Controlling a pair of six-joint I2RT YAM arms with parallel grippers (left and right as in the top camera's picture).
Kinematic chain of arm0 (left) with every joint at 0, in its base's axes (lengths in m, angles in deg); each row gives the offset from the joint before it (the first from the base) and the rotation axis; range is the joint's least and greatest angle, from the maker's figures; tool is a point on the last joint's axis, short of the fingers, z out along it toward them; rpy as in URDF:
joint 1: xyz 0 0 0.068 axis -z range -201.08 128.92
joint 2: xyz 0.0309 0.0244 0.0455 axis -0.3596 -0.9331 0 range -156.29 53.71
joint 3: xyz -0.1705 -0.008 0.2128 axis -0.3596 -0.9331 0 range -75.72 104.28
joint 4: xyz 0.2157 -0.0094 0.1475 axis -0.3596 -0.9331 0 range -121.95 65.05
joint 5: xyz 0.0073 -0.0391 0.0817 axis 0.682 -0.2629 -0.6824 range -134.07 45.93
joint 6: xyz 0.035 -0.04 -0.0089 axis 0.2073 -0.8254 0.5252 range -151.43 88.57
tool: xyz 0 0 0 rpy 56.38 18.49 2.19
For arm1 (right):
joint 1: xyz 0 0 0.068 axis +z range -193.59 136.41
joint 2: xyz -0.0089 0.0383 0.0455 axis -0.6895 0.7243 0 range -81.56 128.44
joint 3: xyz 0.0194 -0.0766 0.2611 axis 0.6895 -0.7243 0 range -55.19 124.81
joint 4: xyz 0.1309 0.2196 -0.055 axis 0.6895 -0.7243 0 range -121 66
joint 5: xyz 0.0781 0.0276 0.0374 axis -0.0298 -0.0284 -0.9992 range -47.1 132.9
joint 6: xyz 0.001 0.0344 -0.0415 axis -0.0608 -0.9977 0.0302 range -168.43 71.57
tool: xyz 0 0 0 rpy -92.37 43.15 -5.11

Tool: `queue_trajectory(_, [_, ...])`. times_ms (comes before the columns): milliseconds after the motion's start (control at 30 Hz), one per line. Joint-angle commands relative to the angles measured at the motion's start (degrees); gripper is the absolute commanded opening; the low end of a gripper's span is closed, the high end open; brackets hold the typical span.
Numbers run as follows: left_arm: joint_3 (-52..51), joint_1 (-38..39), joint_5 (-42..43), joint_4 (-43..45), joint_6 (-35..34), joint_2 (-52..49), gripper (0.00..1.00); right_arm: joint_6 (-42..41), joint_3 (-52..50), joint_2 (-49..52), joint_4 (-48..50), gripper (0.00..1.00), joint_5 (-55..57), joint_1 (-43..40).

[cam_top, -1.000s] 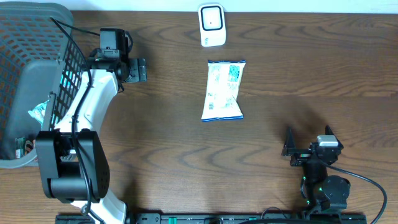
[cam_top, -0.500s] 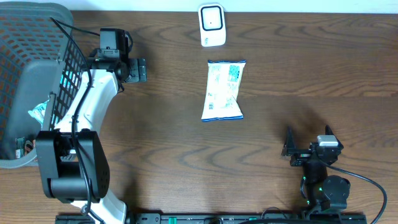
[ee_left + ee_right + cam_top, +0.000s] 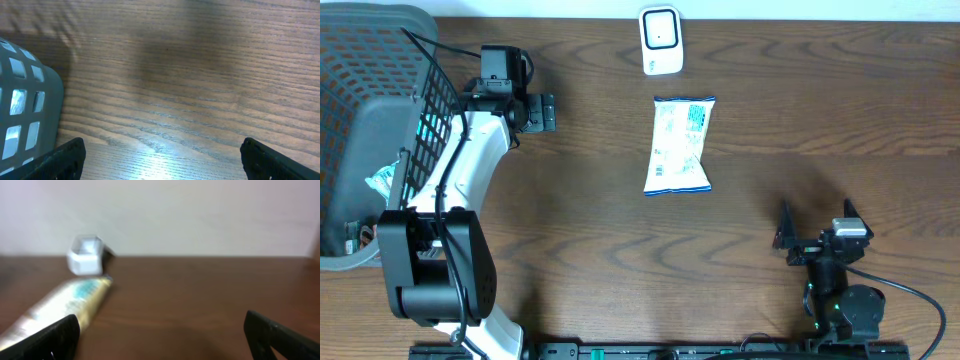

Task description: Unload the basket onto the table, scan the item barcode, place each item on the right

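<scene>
Well, basket [image 3: 360, 60] holds small packets [image 3: 378, 181]; pouch [image 3: 680, 145] outside on table [image 3: 620, 260].

White left arm [image 3: 472, 160], black left hand [image 3: 547, 112]

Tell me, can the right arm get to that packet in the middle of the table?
Probably yes. The packet lies flat on the bare table, with nothing between it and the right claw, which is open and empty. Whether the arm stretches that far I cannot tell.
</scene>
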Motion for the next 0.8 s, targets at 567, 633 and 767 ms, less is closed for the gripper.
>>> queue_trajectory(567, [-0.07, -0.02, 0.33, -0.13, 0.15, -0.07, 0.98, -19.54, 6.38, 1.07, 42.42, 0.99, -13.27, 0.57])
queue_trajectory(633, [-0.07, -0.02, 0.33, -0.13, 0.15, -0.07, 0.98, -15.82, 10.29, 3.63, 40.00, 0.99, -13.22, 0.57])
queue_trajectory(767, [-0.09, -0.02, 0.33, -0.13, 0.15, -0.07, 0.98, -7.76, 24.59, 18.29, 29.73, 0.99, -13.57, 0.57])
